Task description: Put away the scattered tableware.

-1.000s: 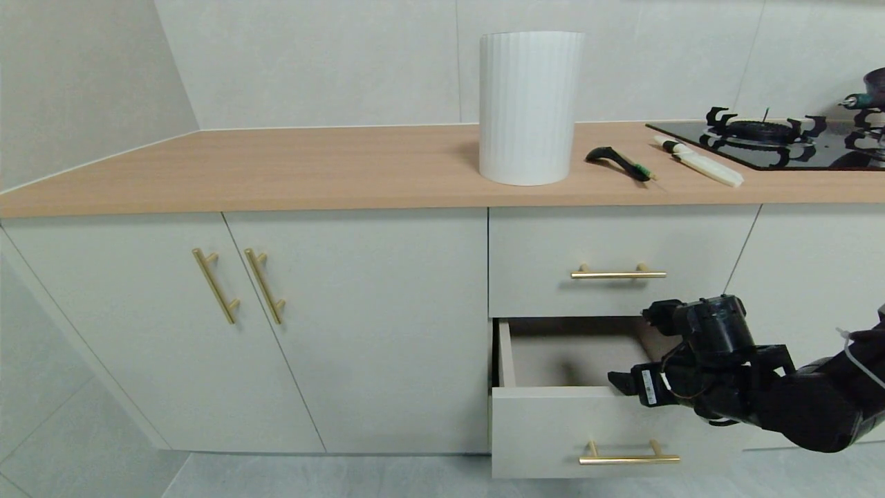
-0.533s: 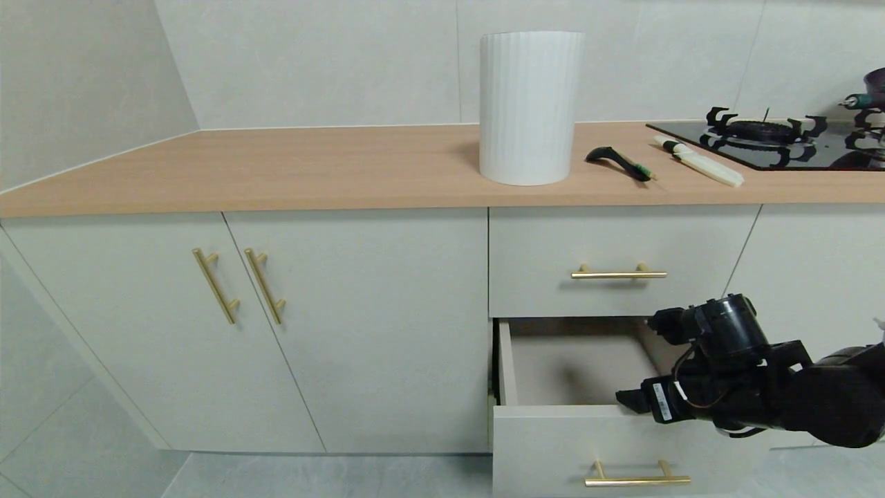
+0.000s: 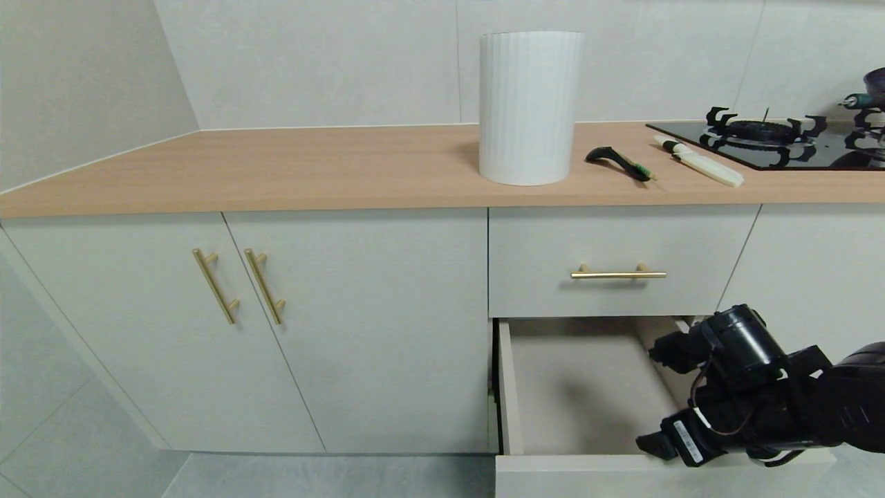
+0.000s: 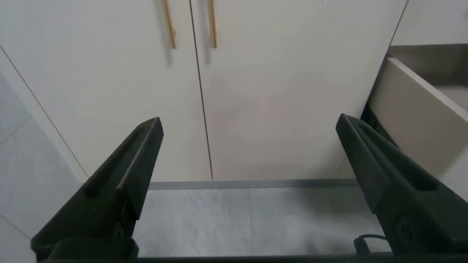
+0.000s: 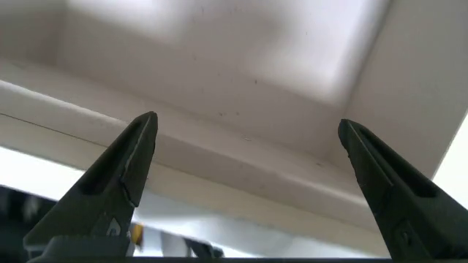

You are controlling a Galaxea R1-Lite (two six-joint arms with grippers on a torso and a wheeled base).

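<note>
Two pieces of tableware lie on the wooden counter (image 3: 276, 166): a black-handled utensil with a green tip (image 3: 617, 162) and a cream-white knife-like piece (image 3: 698, 166), both right of a tall white ribbed cylinder (image 3: 529, 107). Below them the lower drawer (image 3: 505, 387) is pulled out, and its inside looks bare. My right gripper (image 3: 664, 443) sits at the drawer's front edge, open; in the right wrist view the front panel's top edge (image 5: 241, 157) runs across between its fingers (image 5: 245, 124). My left gripper (image 4: 248, 128) is open, low before the cabinet doors (image 4: 194, 88).
The upper drawer (image 3: 617, 274) is closed, with a gold handle. Two cabinet doors with gold handles (image 3: 238, 287) stand to the left. A black gas hob (image 3: 767, 138) takes up the counter's right end. Grey floor tiles (image 4: 248, 219) lie below.
The lower drawer has slid farther out toward me. My right gripper came toward me with the front panel, and the drawer's handle has dropped below the picture.
</note>
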